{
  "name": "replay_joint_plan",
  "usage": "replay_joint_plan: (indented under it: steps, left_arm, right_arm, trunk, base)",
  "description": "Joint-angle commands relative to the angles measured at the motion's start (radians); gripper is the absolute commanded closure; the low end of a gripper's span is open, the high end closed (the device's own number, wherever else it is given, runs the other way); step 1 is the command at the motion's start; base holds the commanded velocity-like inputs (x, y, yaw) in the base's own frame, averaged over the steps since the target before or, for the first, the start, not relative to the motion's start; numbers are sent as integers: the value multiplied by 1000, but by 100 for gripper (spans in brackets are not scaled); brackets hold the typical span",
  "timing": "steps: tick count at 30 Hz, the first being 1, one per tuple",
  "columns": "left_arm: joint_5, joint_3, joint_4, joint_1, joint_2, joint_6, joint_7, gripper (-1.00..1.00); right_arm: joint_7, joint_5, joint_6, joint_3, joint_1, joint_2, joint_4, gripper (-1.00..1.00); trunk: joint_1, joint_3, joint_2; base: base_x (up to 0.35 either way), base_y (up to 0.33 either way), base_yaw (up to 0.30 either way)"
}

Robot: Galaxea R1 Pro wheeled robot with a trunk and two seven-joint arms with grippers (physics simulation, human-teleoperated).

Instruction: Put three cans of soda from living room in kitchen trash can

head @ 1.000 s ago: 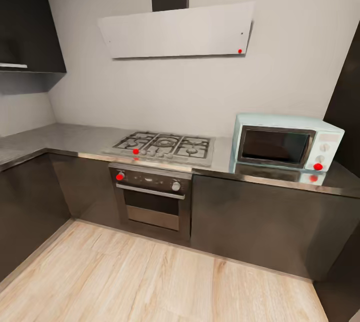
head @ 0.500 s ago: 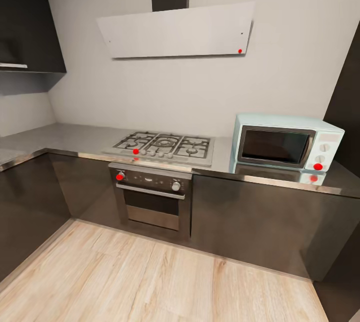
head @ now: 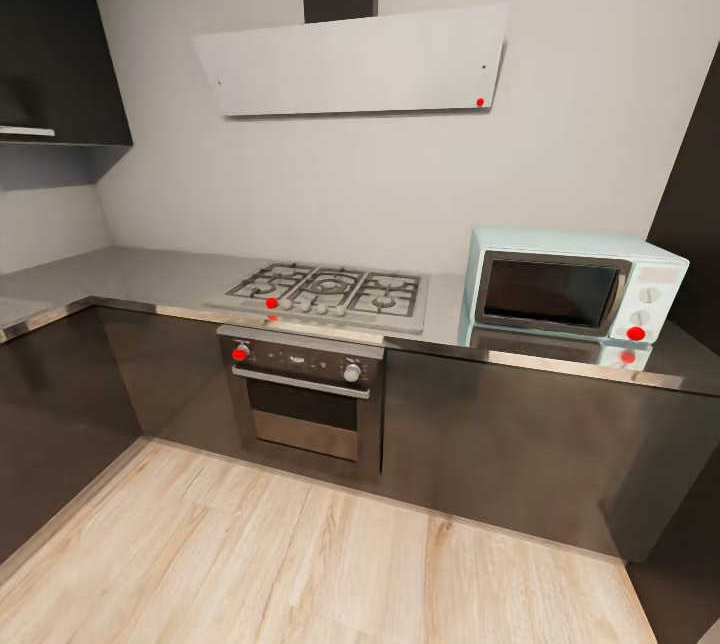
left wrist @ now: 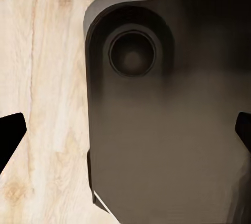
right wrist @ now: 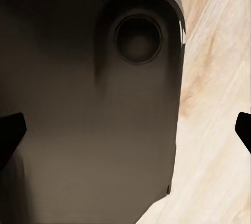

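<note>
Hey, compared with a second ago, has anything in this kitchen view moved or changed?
Nothing visibly changed. The hob, the oven and the microwave sit where they were, and the head view has not shifted.

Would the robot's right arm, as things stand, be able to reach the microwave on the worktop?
Probably not. The microwave stands across open floor, and the right gripper hangs open over the robot's base, pointing down.
</note>
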Motion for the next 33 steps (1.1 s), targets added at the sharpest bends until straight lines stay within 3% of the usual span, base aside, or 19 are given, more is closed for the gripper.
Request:
replay_joint_plan:
  steps: [1,8,9,16,17,20,29,30,33]
  left_arm:
    - [0,0,-6,-1,2,-6,-2,-100]
    - [0,-2,-45,-6,10,-45,-12,-100]
    - [-1,-3,-271,-6,10,-128,-13,-100]
    - [-1,-3,-478,-5,11,-131,-20,-100]
    - [-1,-1,-550,-5,11,-131,-26,-100]
    - [0,1,-627,-4,10,-130,-29,-100]
    - [1,0,-758,-14,10,-140,-30,-100]
    - [1,2,-815,-17,10,-149,-29,-100]
    - [1,2,-865,-18,10,-154,-28,-100]
  right_arm:
    - [0,1,-6,1,0,-1,-6,-100]
    - [3,3,-45,24,-3,-1,-45,-100]
    - [4,3,-78,49,-4,-1,-362,-100]
    - [6,2,-79,95,-66,1,-490,-100]
    - [6,2,-79,113,-98,1,-517,-100]
    - [6,3,-80,128,-129,0,-544,-100]
    - [13,5,-81,146,-176,-15,-690,-100]
    - [48,5,-81,147,-182,-26,-751,-100]
    - [112,5,-81,147,-184,-38,-799,-100]
  trunk:
    - [0,0,0]
    - [0,0,0]
    - [0,0,0]
    - [0,0,0]
    - [0,0,0]
    - [0,0,0]
    - [0,0,0]
    - [0,0,0]
    - [0,0,0]
  base:
    - [0,0,0]
    - [0,0,0]
    - [0,0,0]
    - [0,0,0]
    - [0,0,0]
    - [0,0,0]
    - [0,0,0]
    - [0,0,0]
    - [0,0,0]
